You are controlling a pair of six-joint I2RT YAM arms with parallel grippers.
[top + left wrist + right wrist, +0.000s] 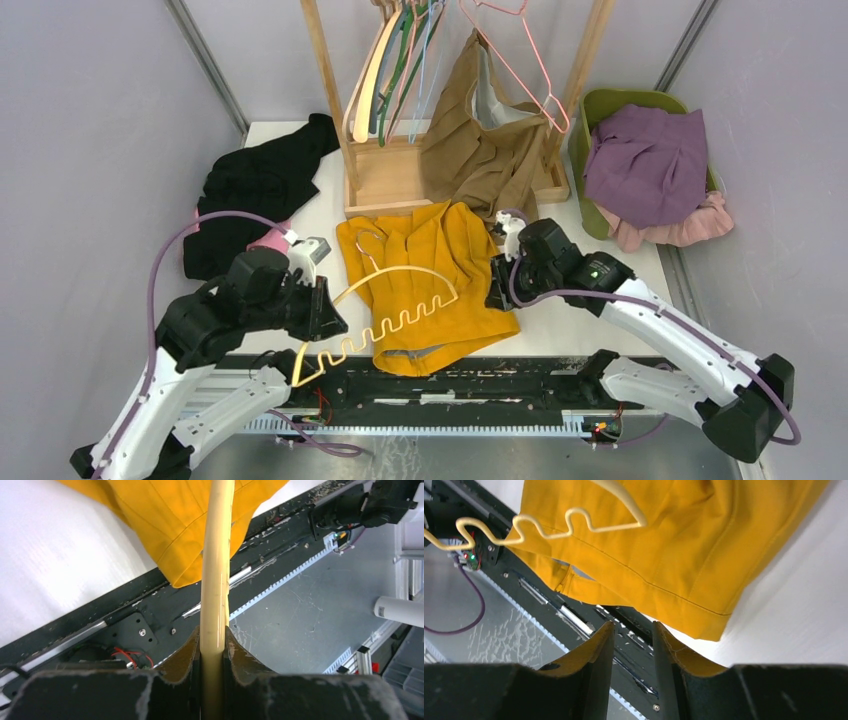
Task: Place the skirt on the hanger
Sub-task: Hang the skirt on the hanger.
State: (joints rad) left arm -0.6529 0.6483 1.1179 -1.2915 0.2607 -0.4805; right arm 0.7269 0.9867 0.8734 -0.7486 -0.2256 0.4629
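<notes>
Left gripper (214, 635): jaws clamped on one arm of the cream hanger (395, 322), close to its left end. Hanger rod looks thin, stiff and smooth, so it may swivel in the grip if loaded far from the jaws. Its arch and wavy lower bar hang in the air above the skirt (440, 240).

Skirt: mustard, spread flat on the white table (560, 320) between the arms. Its near edge hangs over the table's front onto the black rail.

Judgement: light, limp woven cloth that will sag and bunch and has no stiffness of its own. Best hold is a stitched edge or corner, where the doubled cloth gives bite.

Right gripper (633, 627): fingers slightly apart, nothing between them, just beside the skirt's right corner, not touching.
</notes>
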